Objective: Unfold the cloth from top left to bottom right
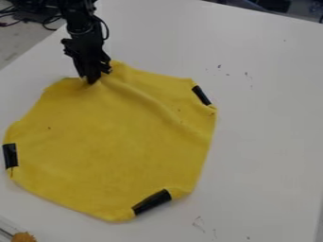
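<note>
I'd next ease my end effector (93, 81), pinching or not I can't tell, off the nearly unfolded cloth (114, 142)

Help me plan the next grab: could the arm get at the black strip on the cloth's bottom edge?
Probably yes: only low-lying cloth separates the hand from that black strip.

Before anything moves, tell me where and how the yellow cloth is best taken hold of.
Grip the yellow cloth by its top edge, from above, where the gripper is: most of it lies flat, but creases run out from there, probably raising enough fabric to pinch.
</note>
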Available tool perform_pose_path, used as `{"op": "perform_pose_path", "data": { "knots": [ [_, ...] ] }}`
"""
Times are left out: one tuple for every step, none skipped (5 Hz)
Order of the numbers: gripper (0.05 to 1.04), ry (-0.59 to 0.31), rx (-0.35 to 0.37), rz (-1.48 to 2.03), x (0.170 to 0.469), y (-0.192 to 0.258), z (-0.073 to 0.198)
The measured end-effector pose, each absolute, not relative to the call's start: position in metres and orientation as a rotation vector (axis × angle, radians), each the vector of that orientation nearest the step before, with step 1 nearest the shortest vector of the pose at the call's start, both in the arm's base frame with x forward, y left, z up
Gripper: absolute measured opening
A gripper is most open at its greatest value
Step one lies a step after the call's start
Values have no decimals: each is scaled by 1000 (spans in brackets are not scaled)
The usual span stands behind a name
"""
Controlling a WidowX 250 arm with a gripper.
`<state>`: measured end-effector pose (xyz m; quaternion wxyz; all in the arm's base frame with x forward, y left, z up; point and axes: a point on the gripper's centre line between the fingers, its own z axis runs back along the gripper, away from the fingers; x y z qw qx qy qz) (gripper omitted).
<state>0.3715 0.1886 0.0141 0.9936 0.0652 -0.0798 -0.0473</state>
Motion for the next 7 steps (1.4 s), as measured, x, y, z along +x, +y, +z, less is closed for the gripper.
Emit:
{"op": "perform_pose_path", "data": {
  "knots": [
    [582, -167, 142, -105, 375, 192, 19],
    [882, -165, 152, -121, 377, 193, 21],
    [1012, -171, 168, -128, 379, 197, 23],
    [1008, -178, 186, -146, 382, 200, 28],
    [1002, -156, 193, -130, 377, 201, 36],
    [1001, -159, 189, -85, 374, 183, 75],
    [1001, -151, 180, -7, 355, 144, 111]
  ]
}}
